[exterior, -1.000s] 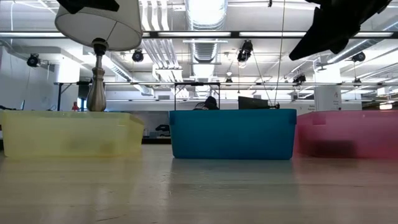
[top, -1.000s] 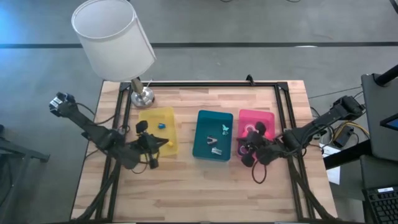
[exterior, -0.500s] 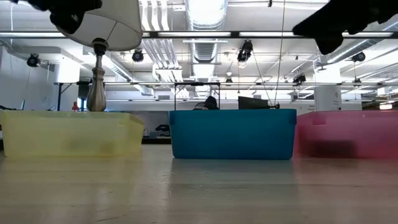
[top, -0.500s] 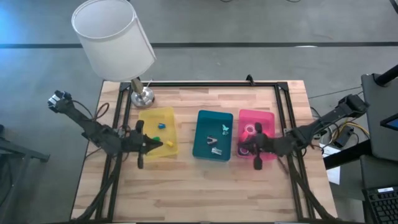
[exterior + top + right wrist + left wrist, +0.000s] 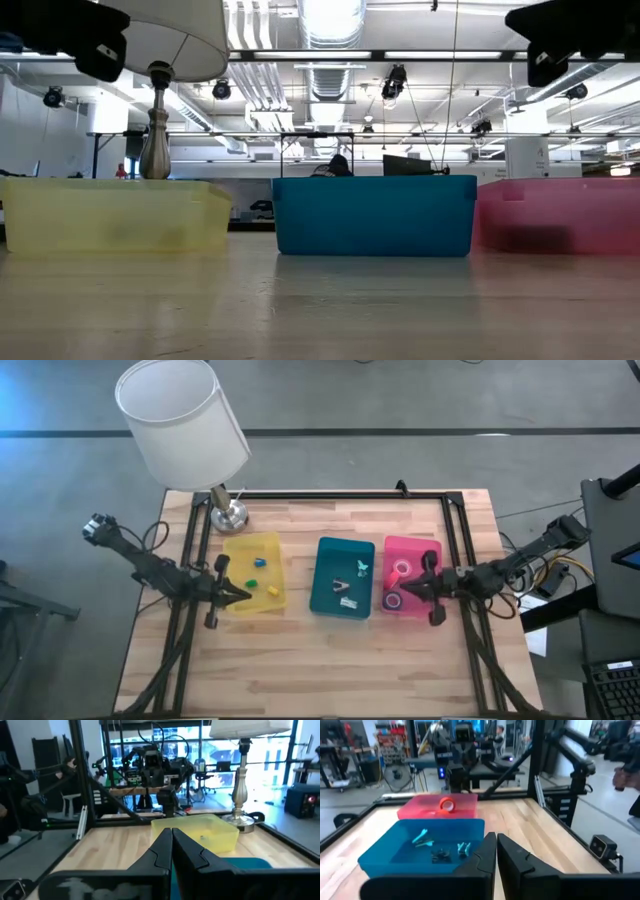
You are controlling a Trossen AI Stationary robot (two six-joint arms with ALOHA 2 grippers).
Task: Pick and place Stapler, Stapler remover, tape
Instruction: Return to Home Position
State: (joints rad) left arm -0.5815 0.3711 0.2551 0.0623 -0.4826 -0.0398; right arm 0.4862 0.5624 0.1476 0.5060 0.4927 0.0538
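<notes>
Three trays stand in a row: yellow (image 5: pixel 252 572), teal (image 5: pixel 343 577), pink (image 5: pixel 411 550). In the pink tray lie a pink tape roll (image 5: pixel 401 567) and a blue one (image 5: pixel 395 600); the red roll (image 5: pixel 446 805) also shows in the left wrist view. Other rolls stay out of sight. The teal tray holds small teal, dark and pale things. My left gripper (image 5: pixel 238 595) is shut, at the yellow tray's near left corner. My right gripper (image 5: pixel 408 589) is shut, above the pink tray's right half.
A lamp with a white shade (image 5: pixel 182 422) stands on its metal foot (image 5: pixel 228 515) at the far left, behind the yellow tray. Small blue, green and yellow pieces (image 5: pixel 258 572) lie in the yellow tray. Bare wood (image 5: pixel 330 660) stretches along the near side.
Both arms have drawn back from the trays and levelled out. The left gripper has gone toward the table's left edge, the right gripper up and toward the right edge, uncovering the blue roll in the pink tray.
</notes>
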